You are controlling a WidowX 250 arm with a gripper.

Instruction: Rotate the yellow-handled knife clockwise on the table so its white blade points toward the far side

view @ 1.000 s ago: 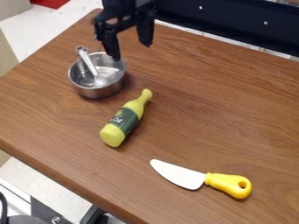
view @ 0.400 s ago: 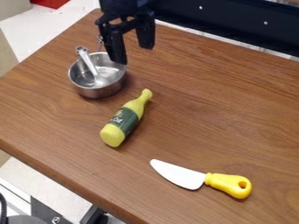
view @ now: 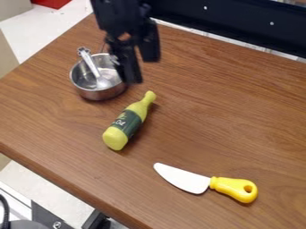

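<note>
The black gripper (view: pixel 144 71) hangs from the top edge, open, with nothing between its fingers. It is just beyond the neck of a yellow-green toy bottle (view: pixel 130 121) with a dark green label, which lies on its side near the middle left. One finger overlaps the right rim of a small metal pot (view: pixel 100 93); whether they touch I cannot tell. A metal spoon (view: pixel 91 66) leans inside the pot, its handle over the back rim. Toward the front lies a toy knife (view: pixel 235 188) with a white blade and yellow handle, blade pointing left.
All of these rest on a brown wooden table (view: pixel 239 112). A dark panel (view: pixel 239 22) runs behind its back edge. At the lower left, past the table's edge, stand metal and black frame parts (view: pixel 48 217). A red object (view: pixel 51 3) lies at the top left.
The gripper has come lower and nearer to the bottle's neck, its fingers still apart. Pot, spoon, bottle and knife lie as before.
</note>
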